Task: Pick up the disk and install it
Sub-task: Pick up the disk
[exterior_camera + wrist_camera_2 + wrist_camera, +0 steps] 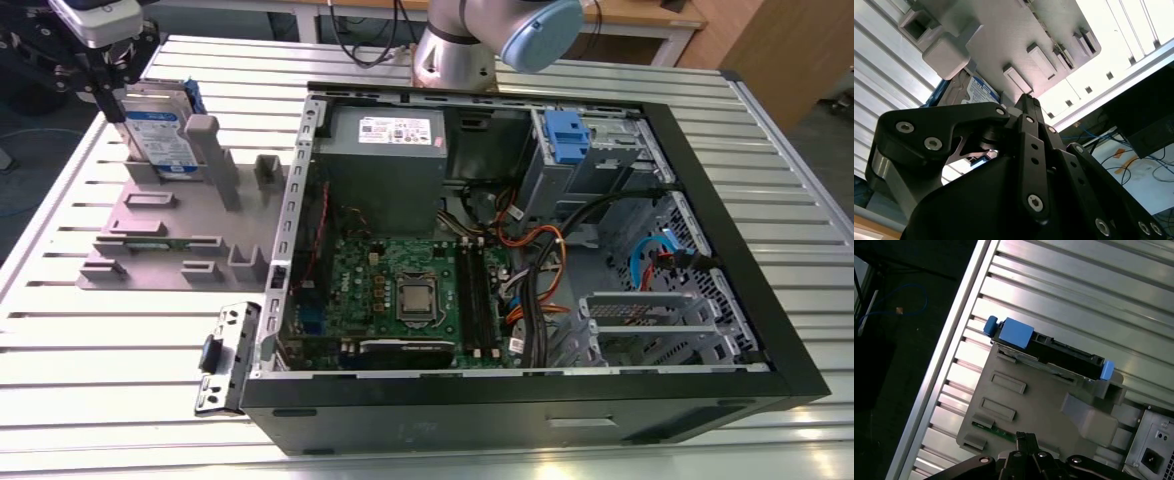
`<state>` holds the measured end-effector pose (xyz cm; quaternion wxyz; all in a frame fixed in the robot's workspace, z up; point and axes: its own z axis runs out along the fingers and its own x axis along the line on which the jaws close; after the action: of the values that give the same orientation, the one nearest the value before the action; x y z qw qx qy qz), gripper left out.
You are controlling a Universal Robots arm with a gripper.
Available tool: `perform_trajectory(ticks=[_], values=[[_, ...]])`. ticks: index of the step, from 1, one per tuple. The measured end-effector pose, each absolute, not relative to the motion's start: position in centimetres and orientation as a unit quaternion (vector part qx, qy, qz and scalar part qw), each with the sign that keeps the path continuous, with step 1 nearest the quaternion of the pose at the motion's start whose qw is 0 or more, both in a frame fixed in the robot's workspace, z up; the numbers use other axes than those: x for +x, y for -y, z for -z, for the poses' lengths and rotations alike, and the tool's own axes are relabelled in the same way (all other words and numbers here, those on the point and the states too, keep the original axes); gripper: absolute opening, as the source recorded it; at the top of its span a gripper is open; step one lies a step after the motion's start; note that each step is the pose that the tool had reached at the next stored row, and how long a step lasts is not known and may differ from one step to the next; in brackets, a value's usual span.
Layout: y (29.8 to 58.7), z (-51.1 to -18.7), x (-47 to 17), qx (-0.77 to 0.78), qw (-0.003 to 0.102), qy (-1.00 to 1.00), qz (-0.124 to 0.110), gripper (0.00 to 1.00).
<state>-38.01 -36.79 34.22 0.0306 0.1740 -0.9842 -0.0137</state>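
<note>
In the first wrist view the tool (1023, 440) looks pinched shut and empty above the grey fixture (1039, 390). The disk (1054, 354) stands on edge in it — the exterior view adds the open computer case (534, 395) just beside.

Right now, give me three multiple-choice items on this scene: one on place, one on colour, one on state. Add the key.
1. The disk is: A in the grey fixture; B inside the computer case; C on the floor.
2. Its bracket is: A red; B blue; C green.
3. The case is: A closed; B open; C overturned.
Key: 1 A, it stands on edge in the fixture beside the case. 2 B, blue shows at both ends in the first wrist view. 3 B, its motherboard lies in plain sight.
</note>
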Motion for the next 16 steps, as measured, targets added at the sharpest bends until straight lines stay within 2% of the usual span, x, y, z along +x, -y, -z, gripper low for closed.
perform_trajectory(ticks=[16], values=[[36.79,-34.22,-38.01,0.178,0.031,0.983,0.014,0.1]])
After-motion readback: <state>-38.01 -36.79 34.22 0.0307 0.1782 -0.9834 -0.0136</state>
